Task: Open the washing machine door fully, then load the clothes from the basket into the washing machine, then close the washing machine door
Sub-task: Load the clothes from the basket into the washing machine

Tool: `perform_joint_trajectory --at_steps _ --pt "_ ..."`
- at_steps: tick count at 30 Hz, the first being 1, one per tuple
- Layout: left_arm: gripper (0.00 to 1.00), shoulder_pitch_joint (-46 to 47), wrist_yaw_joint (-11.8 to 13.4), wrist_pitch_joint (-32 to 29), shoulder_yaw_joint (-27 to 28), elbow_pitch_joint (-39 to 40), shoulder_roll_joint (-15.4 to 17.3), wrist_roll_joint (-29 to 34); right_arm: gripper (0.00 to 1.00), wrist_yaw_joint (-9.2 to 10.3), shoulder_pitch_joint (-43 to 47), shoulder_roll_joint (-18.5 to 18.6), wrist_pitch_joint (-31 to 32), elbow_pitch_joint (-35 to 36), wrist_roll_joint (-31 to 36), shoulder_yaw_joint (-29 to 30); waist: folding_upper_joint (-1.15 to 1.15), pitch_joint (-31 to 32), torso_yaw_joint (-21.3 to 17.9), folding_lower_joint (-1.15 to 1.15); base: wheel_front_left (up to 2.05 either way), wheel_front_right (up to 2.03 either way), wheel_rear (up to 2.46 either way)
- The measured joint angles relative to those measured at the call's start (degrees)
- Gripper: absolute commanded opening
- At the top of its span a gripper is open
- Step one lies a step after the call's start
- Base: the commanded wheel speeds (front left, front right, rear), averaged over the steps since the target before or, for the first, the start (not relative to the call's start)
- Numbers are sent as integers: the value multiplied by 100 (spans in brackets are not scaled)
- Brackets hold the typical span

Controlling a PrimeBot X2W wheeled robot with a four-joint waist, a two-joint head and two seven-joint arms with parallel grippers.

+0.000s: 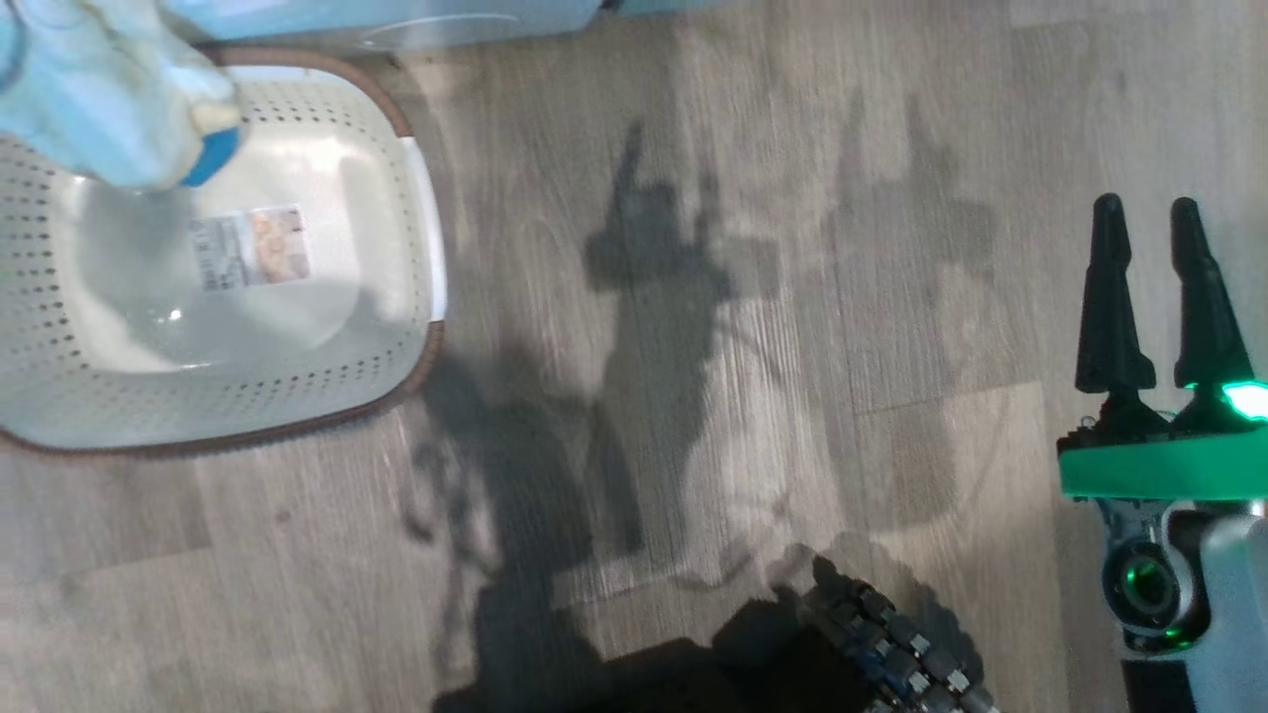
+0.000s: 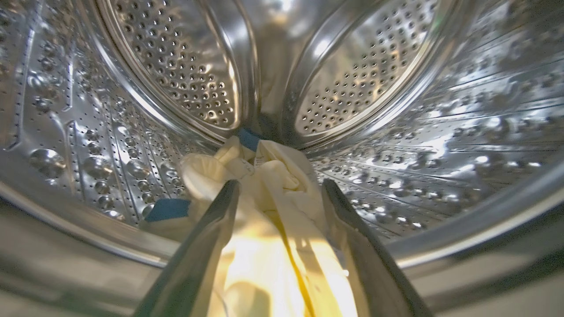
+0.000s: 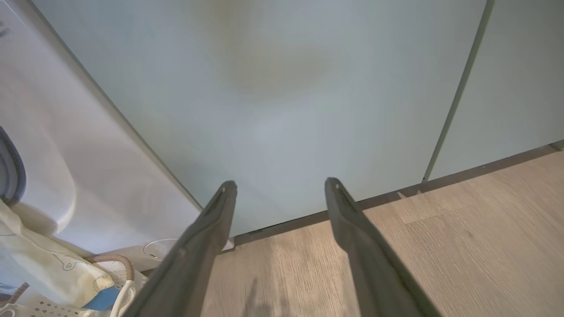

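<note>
- Left gripper [image 2: 280,193]: reaching into the steel drum [image 2: 176,66] of the washing machine [image 3: 66,167]. Its fingers [image 2: 220,211] are standing apart with cloth filling the gap between them; whether they are pinching the cloth cannot be told.
- The clothes [image 2: 273,171]: cream garments with blue trim, running from between the left fingers onto the lower drum wall. In the head view a pale fold with a blue edge is hanging above the basket's far left corner. In the right wrist view a cream, faintly printed piece is hanging in front of the washer's white front panel.
- The basket [image 1: 401,327]: cream, perforated and brown-rimmed, sitting on the wooden floor [image 1: 693,396] just in front of the washer. Its label sticker [image 1: 253,248] is showing on the bare bottom.
- Right gripper [image 1: 1147,213]: hovering over the floor, well apart from the basket. Its fingers are parted by a moderate gap and gripping nothing, and they are pointing toward the pale cabinet doors [image 3: 286,110] beside the washer.
</note>
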State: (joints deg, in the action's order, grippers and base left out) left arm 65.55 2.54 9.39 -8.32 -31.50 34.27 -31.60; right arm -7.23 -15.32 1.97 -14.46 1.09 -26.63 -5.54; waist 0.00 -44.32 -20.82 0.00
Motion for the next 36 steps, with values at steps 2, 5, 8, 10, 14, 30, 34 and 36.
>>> perform_joint_trajectory --at_steps 2,5,8,10,14,30,34,36 --pt "100 -338 74 130 37 294 -64 -47 100 0 13 0 0 22 46 31 0 73 71 0 0 0 0" --pt "100 -963 223 243 73 797 -146 -88 100 0 72 0 0 46 119 100 0 184 173 0 0 0 0" --pt "100 -1656 490 280 73 1446 -286 -93 100 0 154 1 0 48 202 171 0 297 275 0 0 0 0" --pt "100 -2124 709 282 76 1970 -403 -71 100 0 193 1 0 52 260 192 0 372 342 0 0 0 0" --pt "100 -3110 1177 314 53 3018 -547 -7 100 0 216 1 0 53 343 211 0 519 461 0 0 0 0" --pt "100 -5333 2007 223 -490 4451 -956 380 100 0 693 1 0 -109 834 297 0 1358 924 -1 0 0 0" --pt "100 -5580 2051 267 -553 4370 -1013 387 100 0 801 2 0 -179 920 291 0 1635 1050 0 0 0 0" --pt "100 -5685 2083 279 -584 4325 -1051 386 100 0 859 2 0 -226 959 282 0 1768 1111 0 0 0 0"
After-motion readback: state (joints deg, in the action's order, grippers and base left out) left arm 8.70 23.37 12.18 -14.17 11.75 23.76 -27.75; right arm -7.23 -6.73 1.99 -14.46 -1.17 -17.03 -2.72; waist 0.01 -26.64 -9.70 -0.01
